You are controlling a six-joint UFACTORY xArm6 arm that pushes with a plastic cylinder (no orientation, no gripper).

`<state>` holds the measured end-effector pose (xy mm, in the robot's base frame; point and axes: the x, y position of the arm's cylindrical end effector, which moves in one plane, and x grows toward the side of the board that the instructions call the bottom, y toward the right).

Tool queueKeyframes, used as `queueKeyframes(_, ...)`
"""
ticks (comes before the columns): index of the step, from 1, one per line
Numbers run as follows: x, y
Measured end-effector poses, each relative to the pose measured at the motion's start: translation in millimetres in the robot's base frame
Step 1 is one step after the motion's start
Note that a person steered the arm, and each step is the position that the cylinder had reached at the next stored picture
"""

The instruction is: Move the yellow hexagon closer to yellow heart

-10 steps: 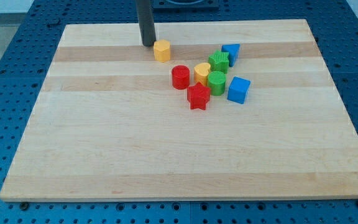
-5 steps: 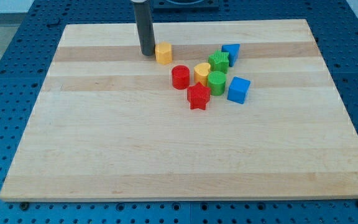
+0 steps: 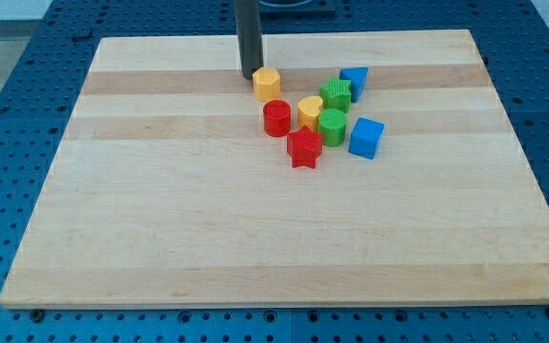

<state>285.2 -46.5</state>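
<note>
Jaws: none on this rig, so nothing spread or pinching; my tip (image 3: 253,75) alone does the work.
Tip position: touching or just beside the yellow hexagon (image 3: 267,84), on its upper-left side.
Hexagon location: near the counter's (image 3: 160,219) top, just above the red cylinder (image 3: 276,118), near the yellow heart (image 3: 310,111).
Handling: likely light, rigid, slides easily; may spin if pushed off-centre.
Contact spot: flat face opposite the heart.
Arm pose: rod upright, entering from the view's top.

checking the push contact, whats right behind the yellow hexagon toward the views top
My tip stands just up-left of the yellow hexagon, apparently touching it. The hexagon's far face is hidden, and so is the exact contact.
</note>
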Motion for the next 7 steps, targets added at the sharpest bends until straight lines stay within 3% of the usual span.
queueKeyframes(4,48,10)
queueKeyframes(7,35,19)
